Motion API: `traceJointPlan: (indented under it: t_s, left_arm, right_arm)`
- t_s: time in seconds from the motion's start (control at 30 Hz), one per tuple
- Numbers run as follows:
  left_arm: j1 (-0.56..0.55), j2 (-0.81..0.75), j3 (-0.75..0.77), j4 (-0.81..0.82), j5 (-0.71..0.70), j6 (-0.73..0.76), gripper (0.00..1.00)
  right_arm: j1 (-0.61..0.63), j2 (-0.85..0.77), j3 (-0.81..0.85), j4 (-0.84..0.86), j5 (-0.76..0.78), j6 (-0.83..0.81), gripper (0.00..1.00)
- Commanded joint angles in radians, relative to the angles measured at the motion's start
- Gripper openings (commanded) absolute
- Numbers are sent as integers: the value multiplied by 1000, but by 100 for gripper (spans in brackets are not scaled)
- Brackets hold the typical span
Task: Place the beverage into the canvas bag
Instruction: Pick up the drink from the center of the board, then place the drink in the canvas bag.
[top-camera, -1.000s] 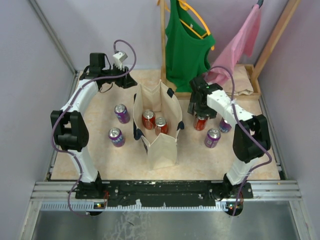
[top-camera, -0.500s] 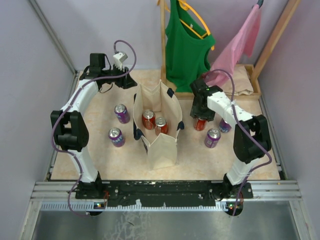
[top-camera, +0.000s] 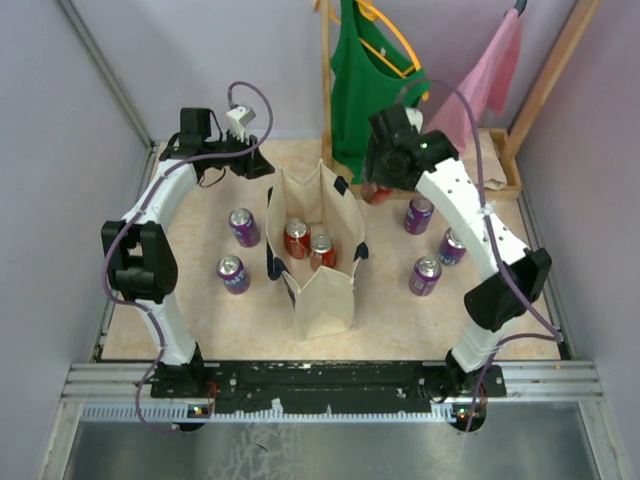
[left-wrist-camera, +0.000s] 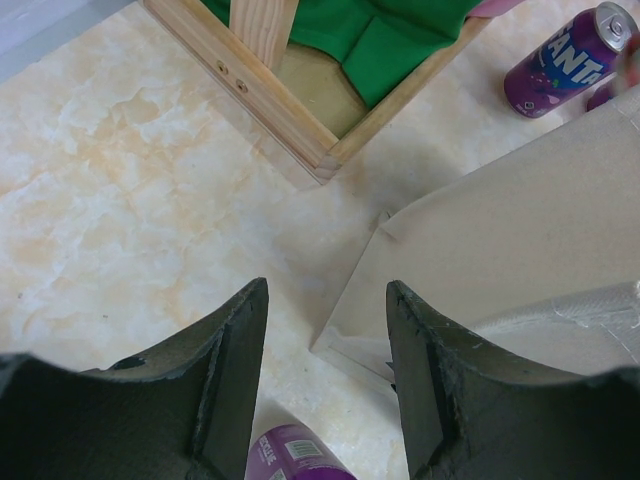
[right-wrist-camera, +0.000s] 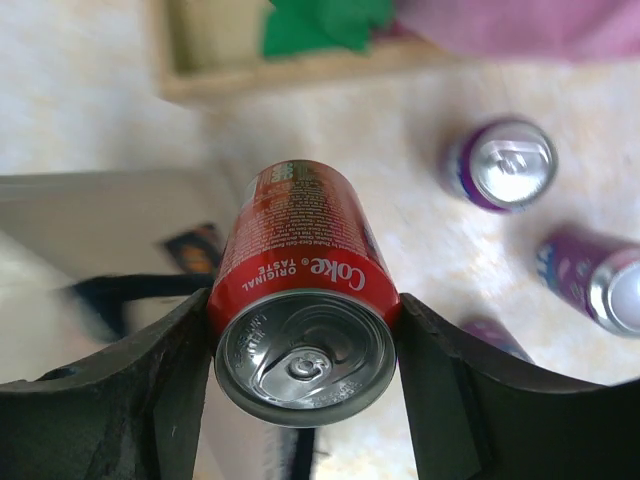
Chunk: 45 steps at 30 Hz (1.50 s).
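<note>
Right wrist view shows my right hand (right-wrist-camera: 303, 372) clamped on a red Coke can (right-wrist-camera: 303, 290), fingers (right-wrist-camera: 160, 400) pressed to either side of its body. It hangs above the counter (top-camera: 200, 320), just off the far right corner of the canvas bag (top-camera: 322, 295), not yet over the mouth. I should carry it across the rim, clear of the navy handle (top-camera: 359, 253), then lower it beside the two Coke cans (top-camera: 297, 238) inside before letting go. Its long axis runs along my fingers, lid toward my wrist and base down, so close to upright. My left hand (left-wrist-camera: 325, 380) stands apart, empty.

Red can (right-wrist-camera: 305, 300) now aloft near canvas bag (top-camera: 325, 298)
</note>
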<state>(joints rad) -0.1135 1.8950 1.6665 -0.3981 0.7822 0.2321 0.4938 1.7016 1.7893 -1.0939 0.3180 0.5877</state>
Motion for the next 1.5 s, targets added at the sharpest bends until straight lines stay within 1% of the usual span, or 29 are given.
traceJointPlan:
  t_s: [0.0, 0.13, 0.2, 0.3, 0.4, 0.47, 0.5, 0.63, 0.77, 0.97, 1.07, 1.23, 1.47]
  left_arm:
    - [-2, -40, -14, 23, 23, -14, 57]
    - [-2, -39, -14, 24, 26, -13, 57]
    - [-2, -38, -14, 19, 27, -8, 57]
    - [-2, -36, -16, 16, 28, -5, 57]
    - [-2, -32, -18, 16, 30, -7, 57]
    - [-2, -27, -19, 16, 31, -8, 57]
    - [-2, -26, -19, 16, 31, -7, 57]
    - [-2, -19, -16, 15, 33, -6, 57]
    - [-2, -15, -10, 8, 33, -2, 57]
    - [-2, -14, -12, -15, 33, 14, 57]
    - [-2, -14, -16, -24, 34, 21, 57]
    - [-2, -11, -21, -37, 38, 39, 57]
    - [-2, -13, -48, -41, 51, 44, 57]
  right_arm:
    - [57, -65, 267, -13, 47, -42, 0]
    - [108, -81, 350, 43, 39, -73, 0]
    - [140, -63, 404, 37, 19, -91, 0]
    - [206, 23, 525, -62, 21, -104, 0]
    - [301, 99, 649, -155, 55, -119, 0]
    - [363, 131, 685, -180, 66, -118, 0]
    - [381, 135, 680, -185, 63, -114, 0]
    - [425, 122, 574, -172, 50, -98, 0]
    - [430, 103, 462, -143, 17, -88, 0]
    - [430, 136, 364, -75, -63, -121, 0]
    - [430, 168, 358, -41, -104, -141, 0]
    - [432, 218, 386, -39, -160, -166, 0]
    - [437, 236, 338, -26, -192, -181, 0]
